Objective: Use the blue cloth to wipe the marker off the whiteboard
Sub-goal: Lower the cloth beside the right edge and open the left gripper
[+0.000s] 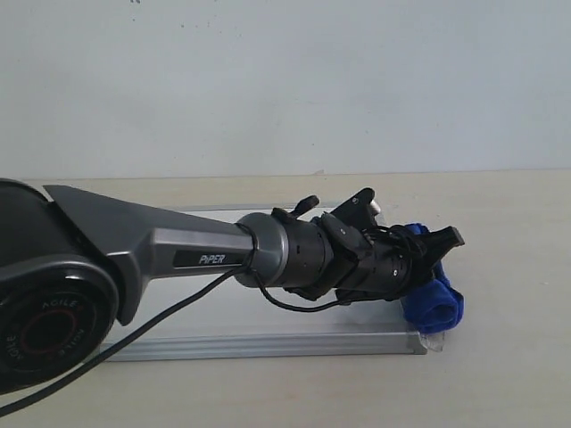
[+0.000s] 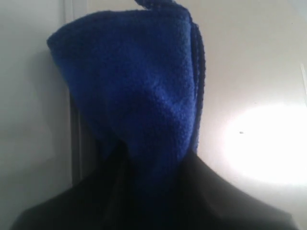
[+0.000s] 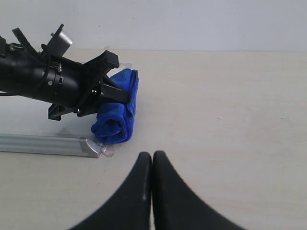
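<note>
Reaching across the whiteboard (image 1: 268, 344) from the left in the exterior view, the left gripper (image 1: 439, 266) is pinching the blue cloth (image 1: 435, 308) at the board's right-hand near corner. The rolled bundle is sitting over the silver frame and a tab of clear tape (image 1: 434, 341). The arm is hiding most of the board, and no red marker line is showing. In the left wrist view the blue cloth (image 2: 139, 86) is filling the middle of the picture, its fluffy pile bunching between the dark fingers (image 2: 225, 201), which are clamping it in a narrow grip. In the right wrist view the right gripper (image 3: 152, 165) is hanging over the bare table (image 3: 230, 120) with its jaws pressed together on nothing, near the cloth (image 3: 117, 112) but apart from it. The left gripper (image 3: 120, 79) is biting into the roll's upper side beside the frame (image 3: 48, 143). The cloth is looking light, soft and easily squashed. It is probably best held across the thick middle of the roll, leaving a wad below the fingertips to rub with, since a hold on a loose edge would likely let it unroll.
</note>
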